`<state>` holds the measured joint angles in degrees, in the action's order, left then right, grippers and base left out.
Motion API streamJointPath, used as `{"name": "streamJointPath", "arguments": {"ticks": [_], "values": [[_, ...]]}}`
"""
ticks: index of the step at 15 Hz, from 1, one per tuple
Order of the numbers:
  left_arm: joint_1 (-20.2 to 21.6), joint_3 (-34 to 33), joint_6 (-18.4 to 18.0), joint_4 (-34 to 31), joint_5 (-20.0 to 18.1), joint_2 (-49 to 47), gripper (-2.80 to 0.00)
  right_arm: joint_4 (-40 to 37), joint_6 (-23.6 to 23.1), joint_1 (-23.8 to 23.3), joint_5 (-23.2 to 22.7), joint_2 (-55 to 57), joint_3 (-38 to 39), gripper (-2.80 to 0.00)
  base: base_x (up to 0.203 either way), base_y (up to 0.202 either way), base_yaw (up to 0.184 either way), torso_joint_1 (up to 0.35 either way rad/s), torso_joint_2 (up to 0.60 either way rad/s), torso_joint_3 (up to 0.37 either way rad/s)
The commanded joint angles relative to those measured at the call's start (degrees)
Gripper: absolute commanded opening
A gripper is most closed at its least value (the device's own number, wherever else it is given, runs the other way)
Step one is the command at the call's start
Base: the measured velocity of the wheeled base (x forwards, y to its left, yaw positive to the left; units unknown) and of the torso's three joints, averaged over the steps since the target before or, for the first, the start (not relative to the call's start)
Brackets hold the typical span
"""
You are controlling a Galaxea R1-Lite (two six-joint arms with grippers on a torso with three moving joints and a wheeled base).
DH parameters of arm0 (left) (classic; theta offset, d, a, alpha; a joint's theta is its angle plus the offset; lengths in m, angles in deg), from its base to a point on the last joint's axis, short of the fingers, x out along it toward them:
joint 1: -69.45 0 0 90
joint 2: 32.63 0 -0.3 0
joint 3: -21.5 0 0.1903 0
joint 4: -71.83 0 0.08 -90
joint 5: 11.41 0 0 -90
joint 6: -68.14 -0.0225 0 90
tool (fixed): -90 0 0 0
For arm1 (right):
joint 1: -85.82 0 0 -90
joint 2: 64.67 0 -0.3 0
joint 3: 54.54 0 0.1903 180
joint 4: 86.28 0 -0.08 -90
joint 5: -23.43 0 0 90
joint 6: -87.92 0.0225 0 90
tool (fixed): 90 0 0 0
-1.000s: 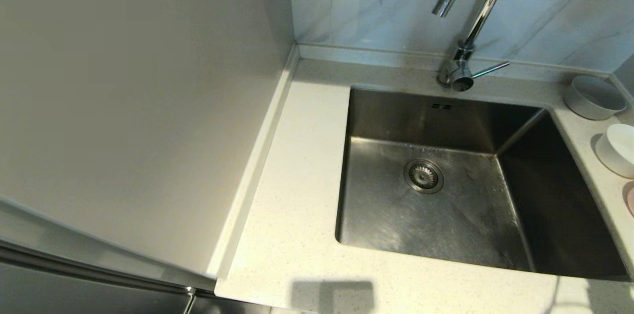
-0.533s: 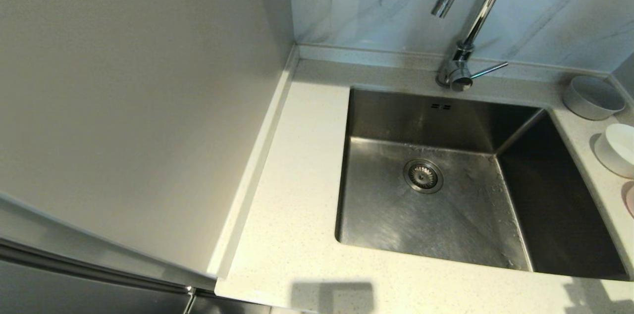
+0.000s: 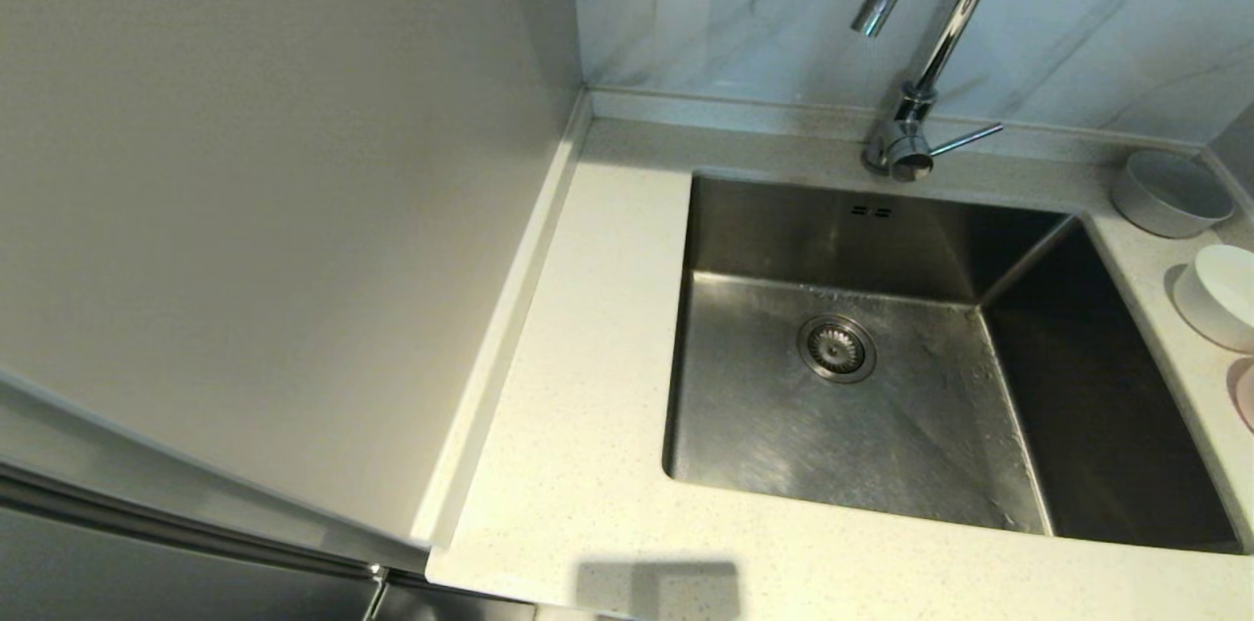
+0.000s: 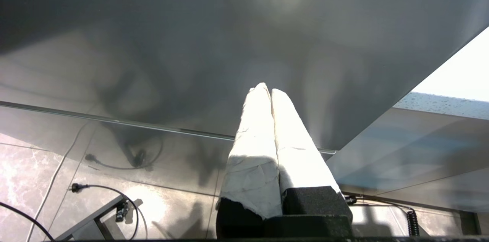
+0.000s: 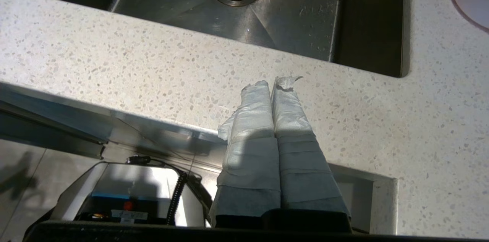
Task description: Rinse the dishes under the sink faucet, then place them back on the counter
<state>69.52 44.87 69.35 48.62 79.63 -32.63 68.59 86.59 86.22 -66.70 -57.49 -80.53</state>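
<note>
Both tools are closed, empty: right tool (image 5: 273, 79) over the table's (image 3: 588, 327) front edge, left tool (image 4: 267, 89) below beside a grey panel (image 4: 191, 36). Beyond, the sink (image 3: 784, 425), then faucet (image 3: 916, 102). Three bowls (image 3: 1171, 193) line the table's right side.

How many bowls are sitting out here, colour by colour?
Light grey bowl: 1
White bowl: 1
Pale pink bowl: 1, mostly cut off at the picture's edge
Total: 3, all on the counter right of the sink
</note>
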Motion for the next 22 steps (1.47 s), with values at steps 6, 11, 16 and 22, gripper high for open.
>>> {"name": "streamJointPath", "arguments": {"ticks": [6,11,16,22], "values": [[0.01,0.00,0.02,0.02,-0.07,0.18,-2.80,1.41,-1.30,-0.14,-0.66,-7.10,2.46,-2.80,0.000,0.000,0.000,0.000,0.00,0.000],[0.01,0.00,0.02,0.02,0.02,0.18,-2.80,1.41,-0.42,-0.14,-0.39,-7.10,2.54,-2.80,0.000,0.000,0.000,0.000,0.00,0.000],[0.01,0.00,0.02,0.02,0.02,0.18,-2.80,1.41,-0.42,-0.14,-0.39,-7.18,2.54,-2.80,0.000,0.000,0.000,0.000,0.00,0.000],[0.01,0.00,0.02,0.02,0.02,0.18,-2.80,1.41,-0.42,-0.14,-0.37,-7.10,2.54,-2.80,0.000,0.000,0.000,0.000,0.00,0.000]]}}
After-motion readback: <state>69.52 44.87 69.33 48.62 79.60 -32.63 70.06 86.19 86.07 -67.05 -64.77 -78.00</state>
